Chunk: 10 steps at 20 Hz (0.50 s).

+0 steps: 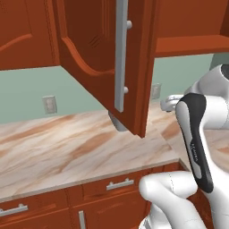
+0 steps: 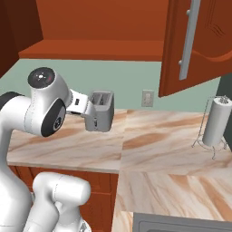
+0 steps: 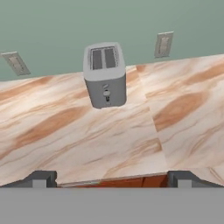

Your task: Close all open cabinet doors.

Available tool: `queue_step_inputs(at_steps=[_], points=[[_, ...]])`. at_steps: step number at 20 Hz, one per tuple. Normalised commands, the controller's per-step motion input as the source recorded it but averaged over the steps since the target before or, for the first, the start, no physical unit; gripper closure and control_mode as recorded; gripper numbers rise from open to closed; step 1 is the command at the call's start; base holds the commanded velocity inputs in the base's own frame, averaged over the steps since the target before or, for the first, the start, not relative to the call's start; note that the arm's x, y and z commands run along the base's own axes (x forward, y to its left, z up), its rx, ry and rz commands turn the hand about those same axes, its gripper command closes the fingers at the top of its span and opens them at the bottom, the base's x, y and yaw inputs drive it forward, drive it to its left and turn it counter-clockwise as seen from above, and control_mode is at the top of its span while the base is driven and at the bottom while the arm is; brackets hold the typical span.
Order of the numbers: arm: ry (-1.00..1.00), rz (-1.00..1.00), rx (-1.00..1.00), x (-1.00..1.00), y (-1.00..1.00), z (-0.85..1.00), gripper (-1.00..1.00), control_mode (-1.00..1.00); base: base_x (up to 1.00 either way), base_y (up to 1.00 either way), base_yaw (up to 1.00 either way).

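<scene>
Dark fingertips of the gripper [image 3: 112, 178] stand spread as wide as they go with nothing between them, above the front edge of the marble counter [image 3: 87, 135] and aimed at a grey toaster [image 3: 105, 74] that stands near the green wall. Overhead, one of the reddish-brown cabinet doors [image 1: 100, 58] hangs swung out over the counter, its long silver bar handle [image 1: 120, 53] facing outward, and a second door [image 2: 195, 43] stands ajar above a paper towel roll [image 2: 216, 121].
</scene>
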Motion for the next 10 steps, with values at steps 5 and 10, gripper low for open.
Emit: queue_step_inputs(at_steps=[5,10], points=[[0.00,0.00,0.00,0.00,0.00,0.00,-1.00,1.00,0.31,-0.09,0.10],[0.00,0.00,0.00,0.00,0.00,0.00,-1.00,1.00,0.00,0.00,0.00]])
